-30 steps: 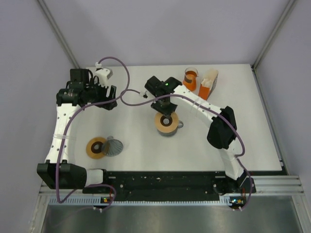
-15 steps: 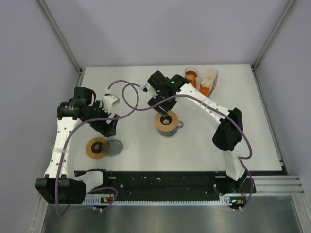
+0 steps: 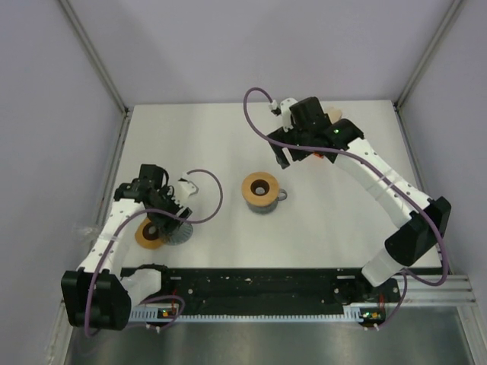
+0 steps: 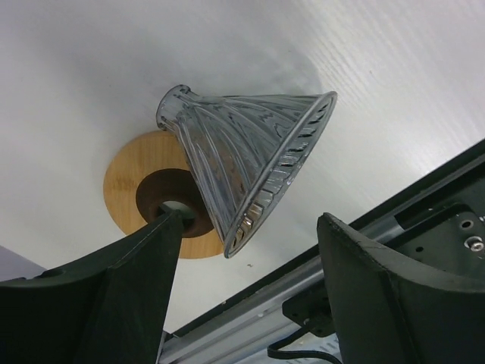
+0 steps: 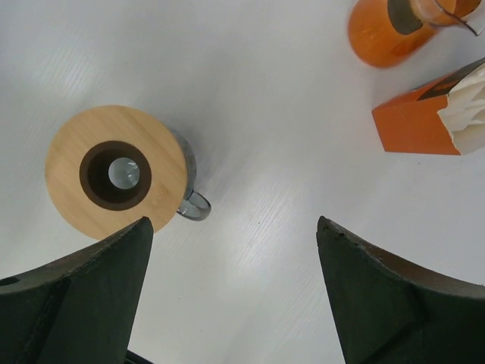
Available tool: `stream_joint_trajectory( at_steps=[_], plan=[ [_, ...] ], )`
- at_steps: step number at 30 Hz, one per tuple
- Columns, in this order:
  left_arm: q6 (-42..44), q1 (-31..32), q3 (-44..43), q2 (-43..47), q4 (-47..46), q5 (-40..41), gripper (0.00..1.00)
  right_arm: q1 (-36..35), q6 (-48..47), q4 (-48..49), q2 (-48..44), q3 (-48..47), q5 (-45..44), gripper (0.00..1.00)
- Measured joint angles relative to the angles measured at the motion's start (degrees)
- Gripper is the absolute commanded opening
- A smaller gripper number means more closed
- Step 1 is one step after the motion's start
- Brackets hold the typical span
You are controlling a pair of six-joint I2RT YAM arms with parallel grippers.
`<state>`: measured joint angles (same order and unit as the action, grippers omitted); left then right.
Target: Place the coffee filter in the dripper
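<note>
Top view: the coffee filter (image 3: 179,236), a pale ribbed cone, lies on its side near-left on the white table (image 3: 342,220). The wood-ringed dripper (image 3: 260,190) stands mid-table, between lilac walls (image 3: 228,46).

Left wrist: the cone is glossy and translucent, resting across a wooden ring (image 4: 125,189). The left gripper (image 4: 248,218) is spread wide, gripping nothing.

Right wrist: the right gripper (image 5: 235,224) gapes empty above the dripper's grey handle, near an orange carton (image 5: 413,121).

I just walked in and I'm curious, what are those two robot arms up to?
The left hand hangs open with a finger on either side of a shiny ribbed cone that lies on its side by a wooden ring. It isn't gripping the cone. The right hand is open too and holds nothing. It is above the table, near an orange carton with white paper in it. A cup with a wooden top stands in the middle with nothing in it.
</note>
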<state>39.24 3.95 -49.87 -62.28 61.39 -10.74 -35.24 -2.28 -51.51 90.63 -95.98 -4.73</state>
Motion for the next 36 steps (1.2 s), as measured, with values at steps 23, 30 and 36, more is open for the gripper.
stream_joint_trajectory(
  at_steps=[23,30,36],
  plan=[
    [-19.19,0.33,-22.51,-12.13,-2.32,-8.83,0.00,-2.80,2.16,7.93,-5.14,5.33,13.27,0.76],
    [-35.19,0.24,-35.65,-19.82,-2.71,-26.64,0.00,-6.91,13.05,17.05,-5.64,4.96,15.69,0.60],
    [-42.80,0.22,-35.63,-24.28,-2.38,-30.45,0.00,-9.16,18.56,22.12,-0.42,1.95,13.88,0.63]
  ],
)
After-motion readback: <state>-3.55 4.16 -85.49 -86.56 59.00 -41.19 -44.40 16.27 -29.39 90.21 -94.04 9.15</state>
